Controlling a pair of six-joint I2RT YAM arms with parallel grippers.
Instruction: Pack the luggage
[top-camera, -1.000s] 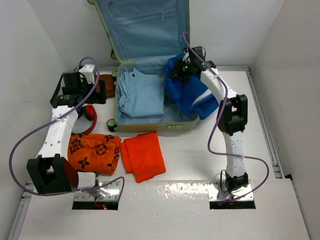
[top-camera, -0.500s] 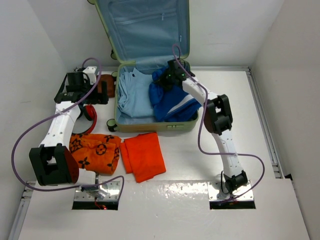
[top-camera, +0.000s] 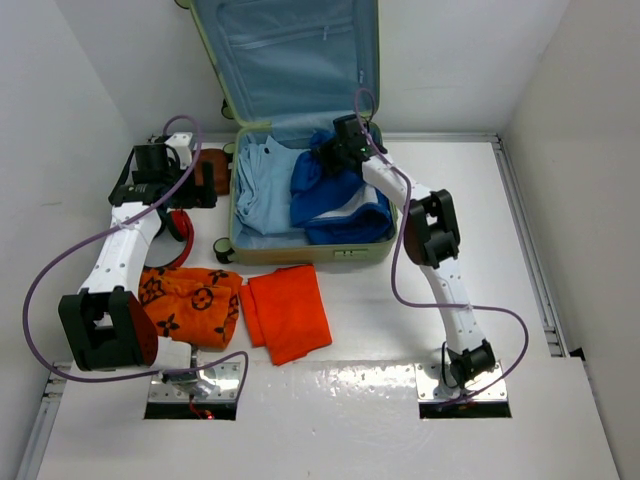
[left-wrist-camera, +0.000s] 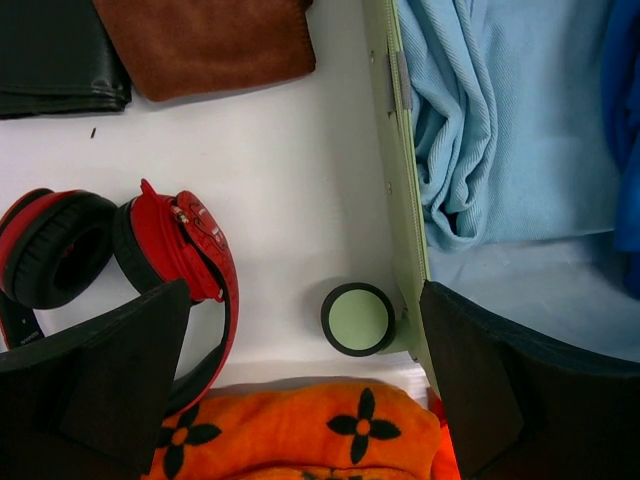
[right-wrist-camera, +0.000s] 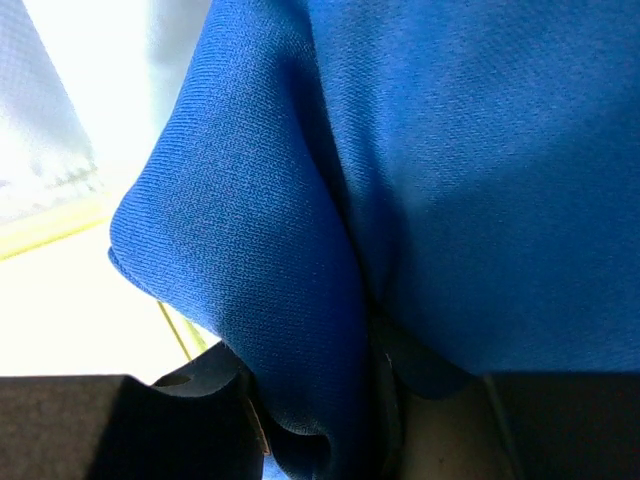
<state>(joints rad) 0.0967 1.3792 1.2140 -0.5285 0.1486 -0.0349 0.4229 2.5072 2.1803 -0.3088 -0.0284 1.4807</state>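
The luggage (top-camera: 285, 55) lies open at the far edge of the table (top-camera: 380, 330), about midway along it, with its lid stood up against the back wall and its shallow half flat on the table. My right gripper (top-camera: 343, 140) reaches over the far right part of that flat half and is clamped on a blue garment (top-camera: 340, 205). In my right wrist view the blue cloth (right-wrist-camera: 450, 180) is pinched between the fingers and fills nearly everything. The garment spreads over the right side of the case, its white stripe showing, and a folded light blue shirt (top-camera: 265, 190) lies in the left side, touching it. My left gripper (left-wrist-camera: 300, 390) hangs just outside the case's left wall with its fingers spread wide and nothing between them. Below it sit red headphones (left-wrist-camera: 150, 260) and one of the case's small wheels (left-wrist-camera: 358, 318). Toward the far left corner lie a brown cloth (left-wrist-camera: 205, 40) and a black item (left-wrist-camera: 55, 60). Nearer the front edge, a patterned orange cloth (top-camera: 190, 305) and a plain orange cloth (top-camera: 288, 312) lie side by side — both outside the case.
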